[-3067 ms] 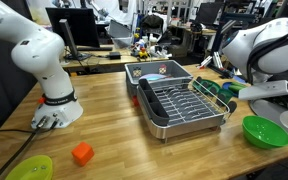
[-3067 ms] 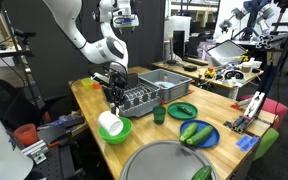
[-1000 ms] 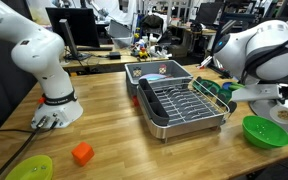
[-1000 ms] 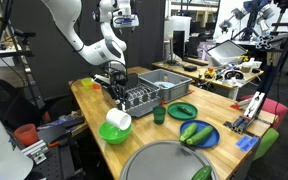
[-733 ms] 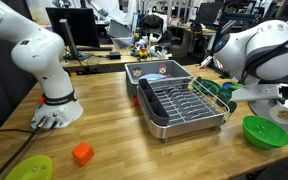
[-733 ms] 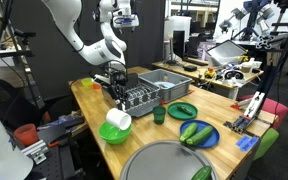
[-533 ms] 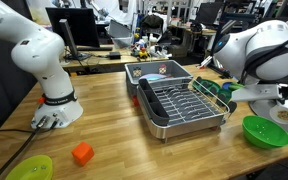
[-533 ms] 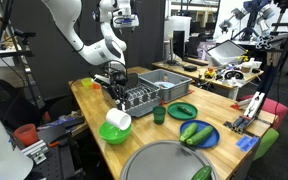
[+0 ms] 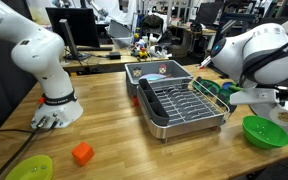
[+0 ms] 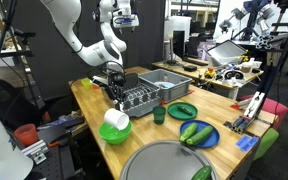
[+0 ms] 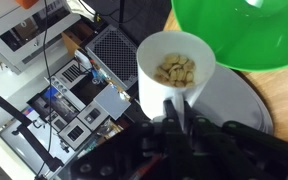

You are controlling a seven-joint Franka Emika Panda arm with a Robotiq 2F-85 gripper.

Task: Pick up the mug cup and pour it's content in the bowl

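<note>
The small white mug cup (image 11: 156, 88) holds tan pieces (image 11: 175, 70) and sits tilted in my gripper (image 11: 173, 122), which is shut on its handle side. The bright green bowl (image 11: 246, 36) is right beside the cup in the wrist view. In both exterior views the cup (image 10: 115, 119) (image 9: 287, 115) hangs just over the rim of the bowl (image 10: 114, 132) (image 9: 264, 131), at the table's corner. My gripper (image 10: 114, 103) holds it from the side.
A metal dish rack (image 9: 180, 106) (image 10: 150, 95) stands mid-table. An orange block (image 9: 82, 153) and a lime-green dish (image 9: 29, 168) lie near the front edge. A small green cup (image 10: 159, 114), a green plate (image 10: 182, 109) and a blue plate (image 10: 196, 134) lie beyond the bowl.
Over three seconds the cup has shifted slightly over the bowl with my gripper. In the last second almost nothing has moved.
</note>
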